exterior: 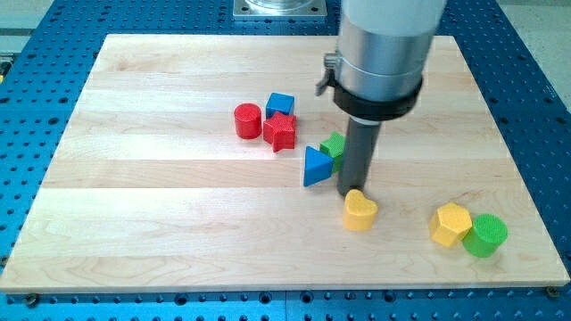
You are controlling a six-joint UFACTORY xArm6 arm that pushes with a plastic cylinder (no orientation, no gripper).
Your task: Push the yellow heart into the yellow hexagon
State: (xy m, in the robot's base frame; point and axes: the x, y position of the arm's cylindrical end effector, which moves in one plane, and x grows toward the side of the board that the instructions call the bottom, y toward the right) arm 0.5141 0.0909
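Observation:
The yellow heart lies on the wooden board right of centre, toward the view's bottom. The yellow hexagon lies to its right, about a hundred pixels away, touching a green cylinder. My tip comes down from the big grey arm and touches the board at the heart's upper left edge, seemingly in contact with it. The tip stands just right of the blue triangle.
A green block is partly hidden behind the rod, next to the blue triangle. A red cylinder, a red star-like block and a blue cube cluster near the board's middle top. The blue perforated table surrounds the board.

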